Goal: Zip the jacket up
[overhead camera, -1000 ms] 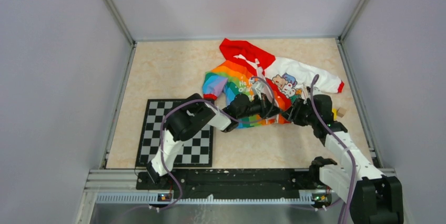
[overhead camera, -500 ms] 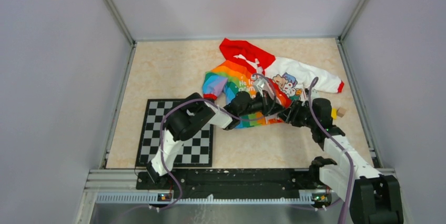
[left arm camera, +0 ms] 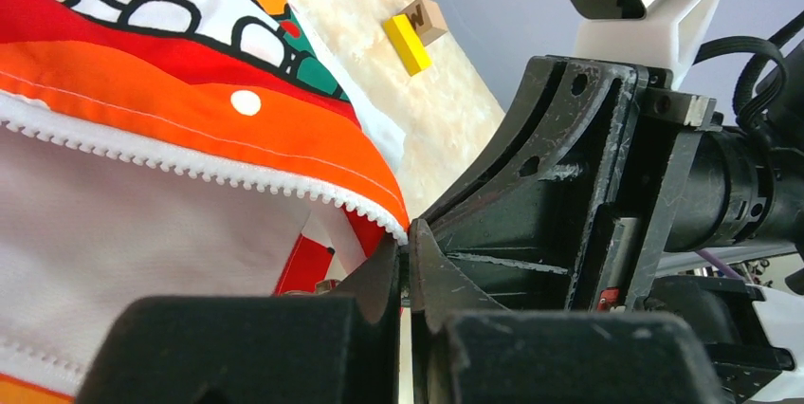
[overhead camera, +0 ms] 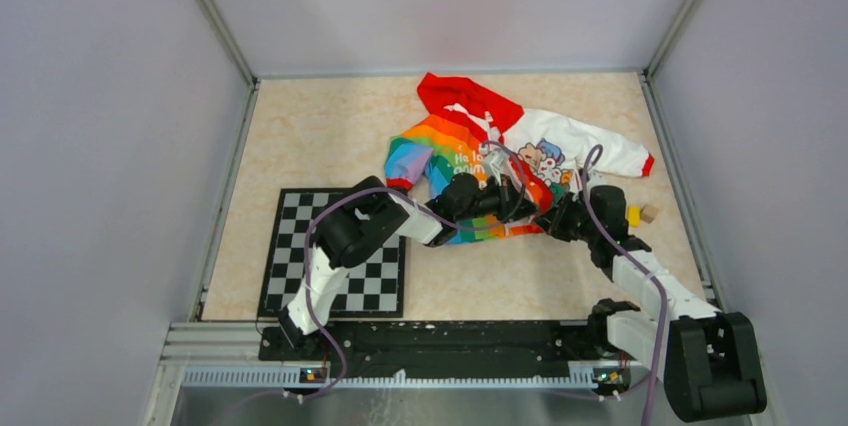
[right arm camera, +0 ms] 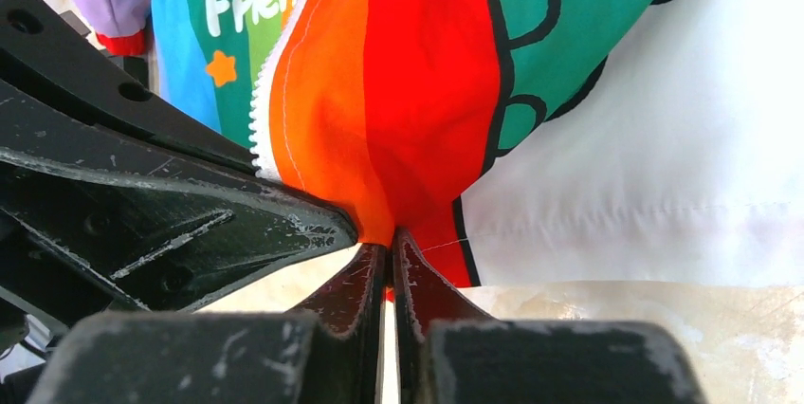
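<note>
My left hand (left arm camera: 408, 266) is pinched shut on the zipper (left arm camera: 190, 161) edge of the jacket (left arm camera: 237, 124). My right hand (right arm camera: 390, 262) is clamped closed on its red hem.

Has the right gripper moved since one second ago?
Yes. The right gripper has shifted slightly left, away from the yellow block, and shut on the jacket hem.

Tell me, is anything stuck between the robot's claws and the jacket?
No, nothing visible is in the way. The left gripper is already pinching the jacket at the bottom end of its zipper edge, and the right gripper pinches the jacket right beside that.
</note>
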`<action>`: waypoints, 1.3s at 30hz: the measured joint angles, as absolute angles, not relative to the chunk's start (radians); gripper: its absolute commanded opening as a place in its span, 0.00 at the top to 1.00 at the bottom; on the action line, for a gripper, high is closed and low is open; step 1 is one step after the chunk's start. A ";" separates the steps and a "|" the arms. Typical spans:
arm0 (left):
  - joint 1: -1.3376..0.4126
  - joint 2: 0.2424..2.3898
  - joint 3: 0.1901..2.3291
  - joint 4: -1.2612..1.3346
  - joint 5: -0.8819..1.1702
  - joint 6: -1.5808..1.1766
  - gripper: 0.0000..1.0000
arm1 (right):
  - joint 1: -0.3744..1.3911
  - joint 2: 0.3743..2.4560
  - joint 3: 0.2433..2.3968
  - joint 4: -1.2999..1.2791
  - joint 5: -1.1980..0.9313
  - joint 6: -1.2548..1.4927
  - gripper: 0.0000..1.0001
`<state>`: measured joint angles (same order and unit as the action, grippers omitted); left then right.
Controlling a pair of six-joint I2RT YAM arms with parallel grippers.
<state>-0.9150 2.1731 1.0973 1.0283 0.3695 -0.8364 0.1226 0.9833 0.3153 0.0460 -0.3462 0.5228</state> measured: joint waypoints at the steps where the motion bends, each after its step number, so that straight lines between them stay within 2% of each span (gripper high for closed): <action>1: -0.915 2.173 1.097 1.019 0.370 -0.835 1.00 | 0.123 0.986 0.315 0.046 -0.346 0.524 1.00; 2: -0.915 2.173 1.097 1.014 0.370 -0.835 0.98 | 0.123 0.987 0.315 0.045 -0.346 0.523 1.00; 5: -0.915 2.169 1.098 0.992 0.374 -0.832 0.80 | 0.123 0.987 0.315 0.044 -0.346 0.518 1.00; 7: -0.912 2.160 1.098 0.968 0.383 -0.823 0.71 | 0.122 0.987 0.315 0.044 -0.345 0.516 1.00; 11: -0.899 2.128 1.098 0.897 0.405 -0.809 0.38 | 0.122 0.985 0.315 0.044 -0.345 0.511 1.00; 13: -0.891 2.102 1.098 0.849 0.414 -0.795 0.30 | 0.122 0.978 0.315 0.044 -0.345 0.507 1.00; 19: -0.868 1.966 1.114 0.567 0.391 -0.757 0.27 | 0.122 0.948 0.315 0.046 -0.342 0.506 1.00; 22: -0.867 1.901 1.141 0.371 0.329 -0.773 0.35 | 0.122 0.947 0.315 0.046 -0.342 0.506 1.00; 25: -0.867 1.866 1.186 0.154 0.265 -0.824 0.38 | 0.122 0.947 0.315 0.046 -0.342 0.506 1.00; 29: -0.867 1.865 1.226 -0.020 0.236 -0.930 0.47 | 0.122 0.945 0.314 0.046 -0.342 0.506 1.00; 34: -0.874 1.909 1.301 -0.209 0.170 -1.047 0.47 | 0.122 0.925 0.314 0.046 -0.342 0.506 1.00; 39: -0.901 2.017 1.485 -0.399 0.031 -1.114 0.49 | 0.122 0.916 0.313 0.047 -0.343 0.506 1.00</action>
